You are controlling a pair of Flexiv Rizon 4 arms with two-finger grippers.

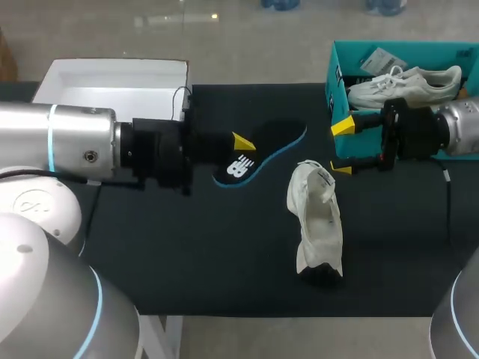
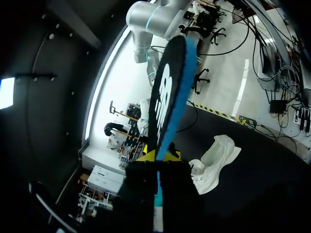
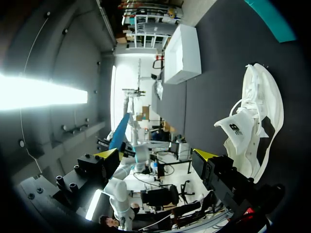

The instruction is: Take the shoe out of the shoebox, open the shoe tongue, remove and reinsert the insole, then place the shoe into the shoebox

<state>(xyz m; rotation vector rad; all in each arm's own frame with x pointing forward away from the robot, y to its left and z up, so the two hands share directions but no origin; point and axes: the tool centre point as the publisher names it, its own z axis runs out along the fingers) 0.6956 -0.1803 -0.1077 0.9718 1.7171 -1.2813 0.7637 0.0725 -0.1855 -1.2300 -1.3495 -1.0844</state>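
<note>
Left end effector [image 1: 239, 148] grips the insole [image 1: 273, 146]; white shoe [image 1: 316, 221] lies near the spread right end effector [image 1: 342, 148].

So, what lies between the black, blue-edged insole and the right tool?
The white shoe lies between the black, blue-edged insole and the open right tool; the head view shows it.

- The insole [image 1: 269, 146], raised in the left gripper [image 1: 241, 143], bars the left side of the shoe [image 1: 316, 221].
- A gap lies between shoe and right gripper [image 1: 342, 147].
- The shoebox [image 1: 336, 60] wall stands just behind that gripper.
</note>
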